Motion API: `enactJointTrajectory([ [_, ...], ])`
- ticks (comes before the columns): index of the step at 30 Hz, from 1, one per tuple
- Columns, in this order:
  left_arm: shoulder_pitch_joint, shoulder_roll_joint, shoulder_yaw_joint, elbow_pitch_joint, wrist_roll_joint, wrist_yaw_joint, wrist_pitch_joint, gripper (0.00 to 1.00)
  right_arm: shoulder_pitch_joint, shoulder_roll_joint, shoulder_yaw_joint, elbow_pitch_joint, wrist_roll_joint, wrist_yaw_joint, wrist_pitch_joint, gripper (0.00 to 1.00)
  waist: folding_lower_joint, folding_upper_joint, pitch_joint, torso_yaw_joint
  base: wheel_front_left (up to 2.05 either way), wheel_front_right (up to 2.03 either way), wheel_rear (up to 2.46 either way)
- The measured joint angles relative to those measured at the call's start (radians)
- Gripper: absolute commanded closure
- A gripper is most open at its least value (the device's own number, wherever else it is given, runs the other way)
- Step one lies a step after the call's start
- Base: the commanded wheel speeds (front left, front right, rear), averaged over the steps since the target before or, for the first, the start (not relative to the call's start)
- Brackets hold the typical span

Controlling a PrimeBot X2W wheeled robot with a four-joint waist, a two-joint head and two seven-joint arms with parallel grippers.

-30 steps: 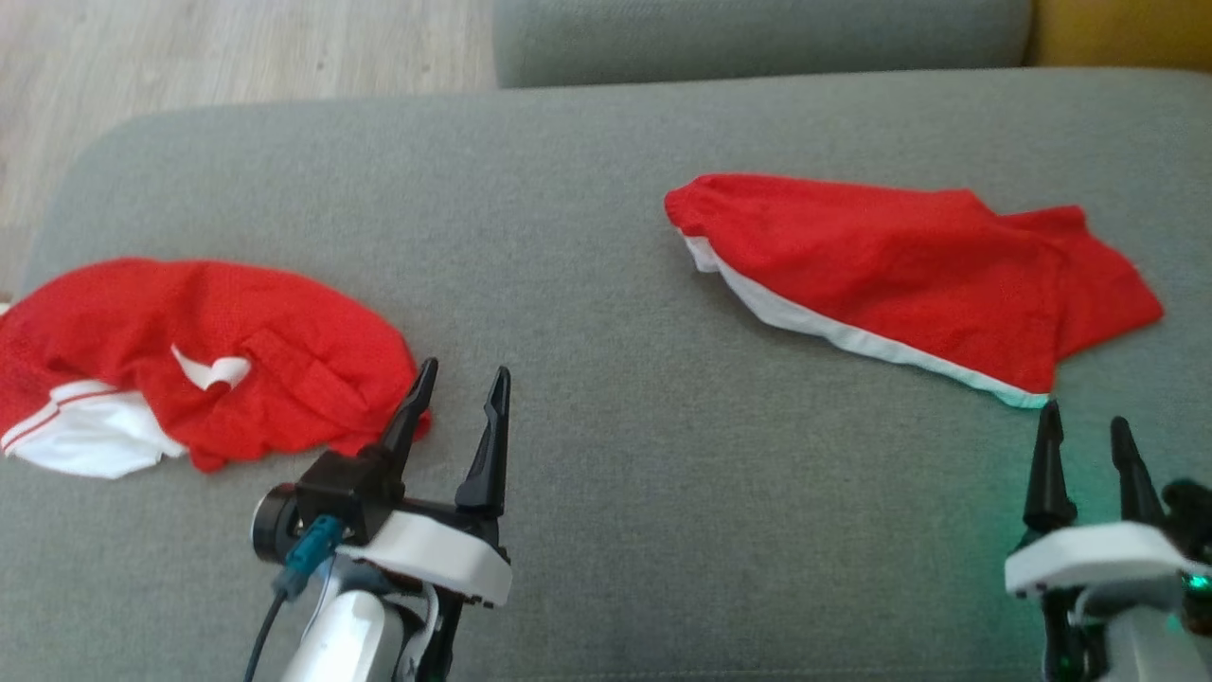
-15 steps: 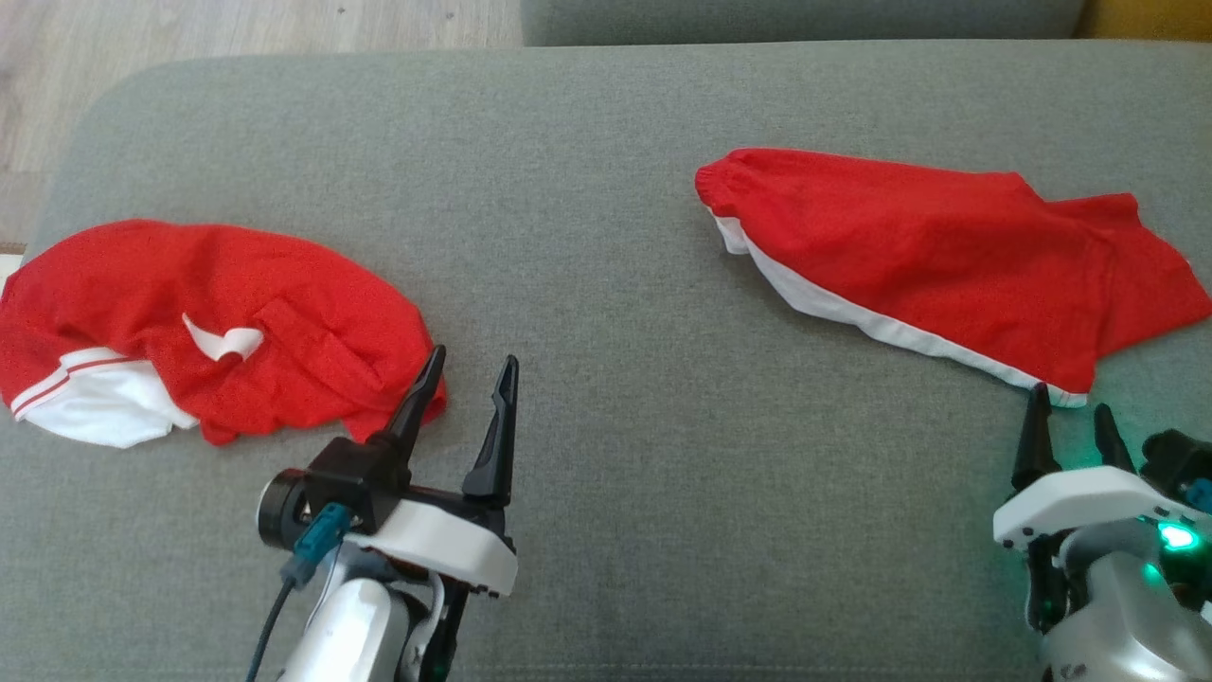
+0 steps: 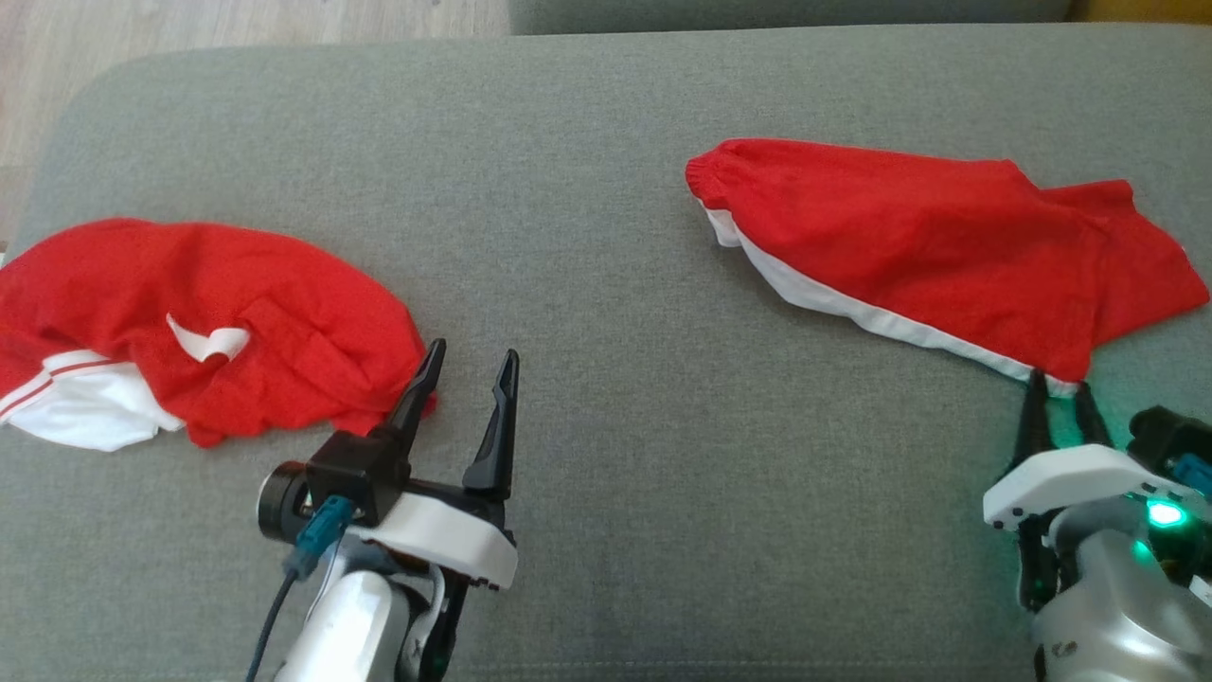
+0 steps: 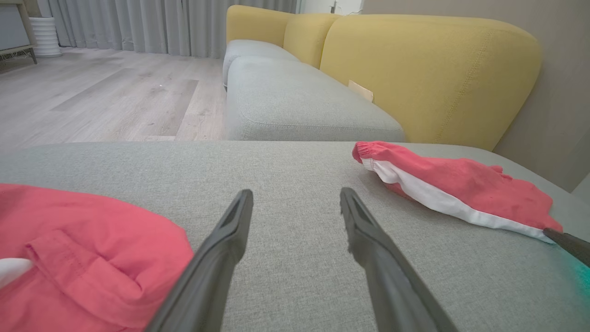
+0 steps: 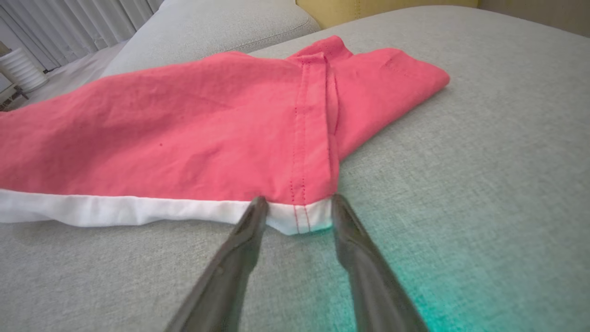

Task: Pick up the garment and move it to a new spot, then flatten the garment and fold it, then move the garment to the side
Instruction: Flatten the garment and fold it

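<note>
A red garment (image 3: 928, 237) with a white hem lies spread on the right of the grey cushion (image 3: 606, 189). My right gripper (image 3: 1059, 384) sits at its near corner. In the right wrist view the two fingers stand apart on either side of that white hem corner (image 5: 299, 221), with the gripper (image 5: 296, 201) not clamped on it. A second red garment (image 3: 218, 313) with white parts lies crumpled at the left. My left gripper (image 3: 473, 352) hovers open beside its right edge, holding nothing. In the left wrist view both the crumpled garment (image 4: 83, 249) and the spread garment (image 4: 451, 184) show.
The cushion's bare middle stretches between the two garments. A wooden floor (image 3: 237, 24) lies beyond its far left edge. The left wrist view has a yellow sofa back (image 4: 428, 69) and another grey seat (image 4: 299, 101) behind the cushion.
My right gripper has moved forward to the garment's hem corner and its fingers have drawn closer together. The head camera has shifted a little. The left gripper stays as it was.
</note>
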Motion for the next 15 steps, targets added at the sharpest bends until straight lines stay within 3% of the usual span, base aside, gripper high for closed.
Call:
enactJointTrajectory([
  [1,-0.002,0.000,0.000,0.000,0.000,0.000,0.000,0.00,0.000,0.000,0.007,-0.004,0.000,0.000,-0.001,1.00,0.0000,0.0000,0.001,-0.001,0.00,0.00,0.00],
  [15,-0.009,0.000,0.016,0.011,0.000,0.001,0.000,0.00,0.077,0.000,0.074,-0.150,0.002,0.000,-0.001,1.00,0.0000,0.0000,-0.036,-0.041,0.00,0.00,0.00],
])
